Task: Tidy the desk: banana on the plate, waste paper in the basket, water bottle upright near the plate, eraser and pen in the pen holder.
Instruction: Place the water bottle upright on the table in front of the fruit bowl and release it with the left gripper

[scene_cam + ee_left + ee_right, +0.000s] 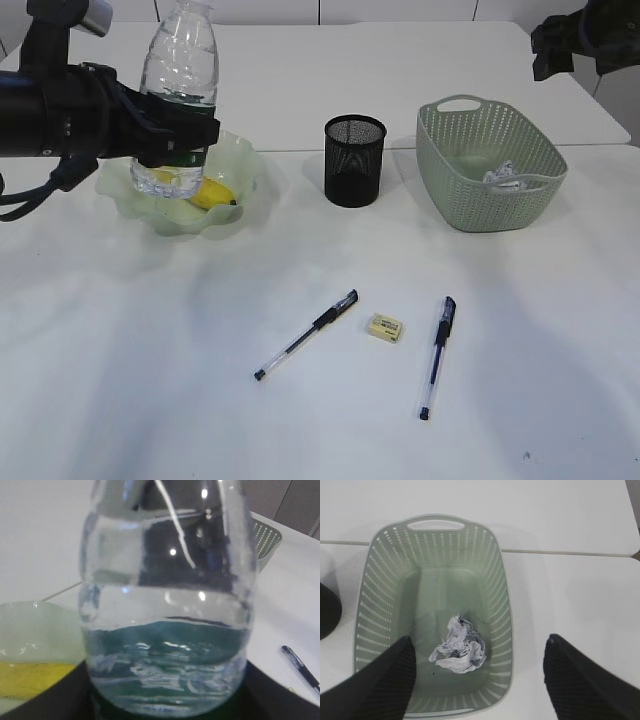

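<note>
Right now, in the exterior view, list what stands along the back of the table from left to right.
Plate with banana, held water bottle over it → pen holder → basket holding waste paper.

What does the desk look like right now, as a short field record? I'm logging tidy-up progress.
left gripper: shut on clear plastic water bottle, held upright over the plate
pale green wavy plate: holds yellow banana
right gripper: open, empty, above the basket
green perforated basket: holds crumpled waste paper
black mesh pen holder: no pen or eraser visible in it
two pens, yellow eraser: lying on the table
</note>
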You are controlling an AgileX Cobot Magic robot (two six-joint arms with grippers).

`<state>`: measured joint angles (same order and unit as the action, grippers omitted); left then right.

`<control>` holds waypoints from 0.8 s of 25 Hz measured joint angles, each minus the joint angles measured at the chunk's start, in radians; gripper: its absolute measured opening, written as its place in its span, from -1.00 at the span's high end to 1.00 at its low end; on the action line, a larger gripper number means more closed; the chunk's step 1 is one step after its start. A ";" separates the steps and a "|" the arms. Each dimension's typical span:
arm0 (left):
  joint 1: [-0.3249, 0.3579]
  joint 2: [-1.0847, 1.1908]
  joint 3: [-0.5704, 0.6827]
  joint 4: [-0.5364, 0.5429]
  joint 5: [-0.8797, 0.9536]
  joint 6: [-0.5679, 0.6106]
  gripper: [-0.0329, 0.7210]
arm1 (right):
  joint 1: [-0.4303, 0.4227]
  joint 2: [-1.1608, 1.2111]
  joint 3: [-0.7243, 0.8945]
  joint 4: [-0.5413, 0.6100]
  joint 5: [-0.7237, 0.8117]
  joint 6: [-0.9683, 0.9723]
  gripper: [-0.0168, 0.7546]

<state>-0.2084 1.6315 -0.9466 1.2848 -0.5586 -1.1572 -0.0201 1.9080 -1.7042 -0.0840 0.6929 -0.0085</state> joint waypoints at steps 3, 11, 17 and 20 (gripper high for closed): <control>0.000 0.000 0.000 0.000 0.002 0.007 -0.17 | 0.000 0.000 0.000 0.000 0.000 0.002 -0.57; 0.000 0.000 0.000 -0.082 -0.084 0.183 -0.17 | -0.002 0.000 0.000 0.000 -0.002 0.002 -0.57; 0.056 0.000 0.013 -0.117 -0.258 0.263 -0.17 | -0.002 0.000 0.000 -0.007 0.000 0.002 -0.57; 0.124 0.000 0.051 -0.117 -0.393 0.283 -0.17 | -0.002 0.000 0.000 -0.014 0.000 0.002 -0.57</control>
<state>-0.0846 1.6315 -0.8954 1.1676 -0.9517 -0.8745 -0.0218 1.9080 -1.7042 -0.0975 0.6929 -0.0066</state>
